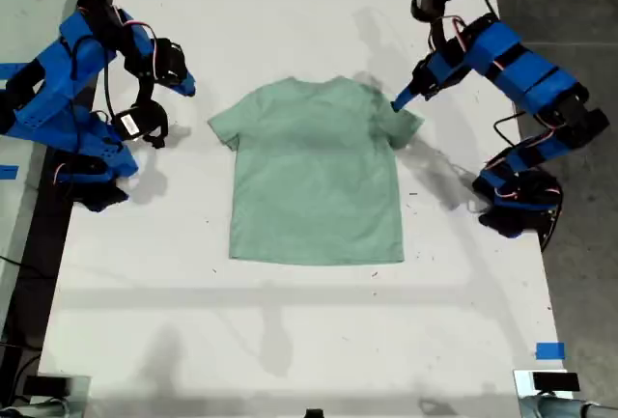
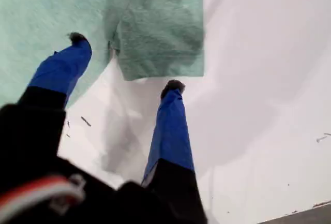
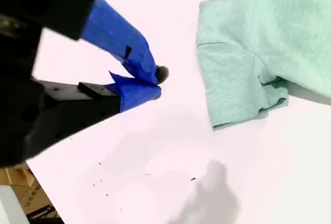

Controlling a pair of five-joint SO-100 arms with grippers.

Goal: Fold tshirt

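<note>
The exterior view looks straight down on the white tabletop point(image 1: 290, 341) from high above. Each wrist view looks closely along its claw, sharing the pale mint-green cloth tshirt point(image 1: 314, 177).

no readable text, a white label on the left arm, no brands, no numbers

tshirt point(image 1: 314, 172) plain pale mint green; table point(image 1: 290, 341) white; fingers point(image 2: 170, 125) blue.

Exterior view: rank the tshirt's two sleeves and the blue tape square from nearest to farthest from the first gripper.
1. The sleeve on the exterior view's right: right at the open jaws of my first gripper.
2. The sleeve on the exterior view's left: across the tshirt.
3. The blue tape square: near the exterior view's lower right corner, farthest.
</note>
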